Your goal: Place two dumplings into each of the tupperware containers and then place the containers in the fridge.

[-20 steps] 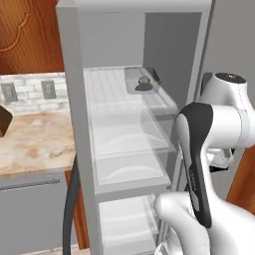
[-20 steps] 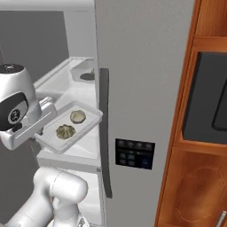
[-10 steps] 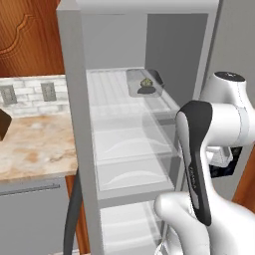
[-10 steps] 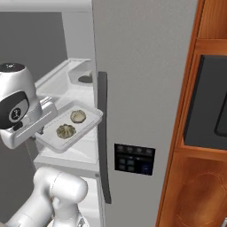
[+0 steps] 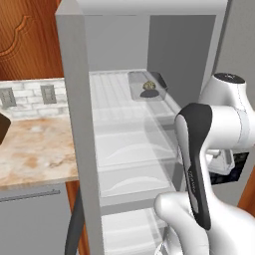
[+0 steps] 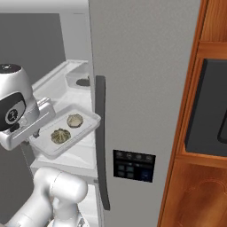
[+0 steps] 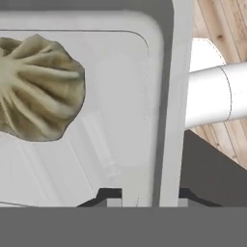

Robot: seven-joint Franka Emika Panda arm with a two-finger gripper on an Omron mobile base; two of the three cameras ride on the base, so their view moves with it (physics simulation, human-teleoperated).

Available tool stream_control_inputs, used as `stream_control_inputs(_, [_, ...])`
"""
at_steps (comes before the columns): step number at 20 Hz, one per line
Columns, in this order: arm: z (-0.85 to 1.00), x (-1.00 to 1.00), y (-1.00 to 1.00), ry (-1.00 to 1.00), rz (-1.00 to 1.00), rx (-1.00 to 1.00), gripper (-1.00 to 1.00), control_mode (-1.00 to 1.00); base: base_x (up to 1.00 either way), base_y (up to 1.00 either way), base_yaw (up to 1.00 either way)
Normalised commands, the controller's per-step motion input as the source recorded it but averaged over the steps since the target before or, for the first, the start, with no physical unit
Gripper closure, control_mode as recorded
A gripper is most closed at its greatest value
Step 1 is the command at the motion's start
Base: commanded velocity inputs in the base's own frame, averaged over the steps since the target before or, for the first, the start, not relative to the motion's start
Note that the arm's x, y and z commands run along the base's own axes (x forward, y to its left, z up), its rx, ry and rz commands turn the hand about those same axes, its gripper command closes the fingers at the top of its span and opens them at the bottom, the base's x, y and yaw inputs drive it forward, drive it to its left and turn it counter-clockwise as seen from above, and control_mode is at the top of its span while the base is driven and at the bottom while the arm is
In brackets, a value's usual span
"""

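The fridge [image 5: 74,124] stands open. The light grey tupperware container [image 6: 48,153] is held in the air in front of the shelves, with two dumplings [image 6: 74,120] [image 6: 58,136] in it. My gripper [image 6: 39,133] is at its left end. In the hand view the gripper [image 7: 147,202] straddles the container's rim [image 7: 169,96] with its fingers closed on both sides, so it is gripping it. One dumpling [image 7: 38,87] lies close ahead. The dark grey tupperware container [image 5: 134,79] sits at the back of the upper shelf and holds a dumpling [image 5: 149,86].
The fridge's shut door [image 6: 142,88], with a dark handle [image 6: 101,142] and a black dispenser panel [image 6: 133,165], is right beside the container. Wooden cabinets [image 6: 213,26] and a black appliance [image 6: 208,111] are to the right. A marble counter [image 5: 30,149] is left of the fridge.
The light grey container is still held off the shelf. The fingers still grip its rim.
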Motion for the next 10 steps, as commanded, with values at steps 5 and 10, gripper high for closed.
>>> stream_control_inputs(5, [0.00, -0.03, 0.16, 0.02, 0.01, 0.00, 1.00, -1.00, 0.00, 0.00, 0.00])
stream_control_inputs(10, [-0.11, -0.34, 0.29, 0.01, 0.07, 0.00, 1.00, -1.00, 0.00, 0.00, 0.00])
